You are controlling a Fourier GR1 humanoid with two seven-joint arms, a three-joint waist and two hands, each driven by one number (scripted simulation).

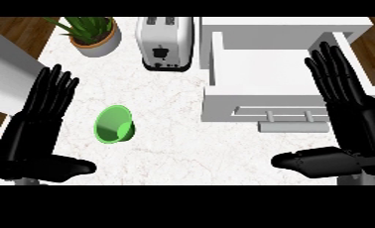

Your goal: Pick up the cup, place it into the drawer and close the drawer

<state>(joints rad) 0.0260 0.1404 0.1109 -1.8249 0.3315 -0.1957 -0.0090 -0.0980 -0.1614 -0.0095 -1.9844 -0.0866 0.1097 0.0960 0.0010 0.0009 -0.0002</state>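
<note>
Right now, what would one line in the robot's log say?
left hand open, resting | right hand open, by drawer | green cup on its side on counter, untouched | drawer open

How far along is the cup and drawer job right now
Done: only that the drawer stands open. In hand: nothing; the left hand and right hand are both open. Left: the green cup lies on its side on the counter, unpicked; placing and closing remain.

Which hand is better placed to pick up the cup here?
Probably the left hand: the green cup lies on its side just beside it. The right hand is open over the open drawer, farther away.
</note>
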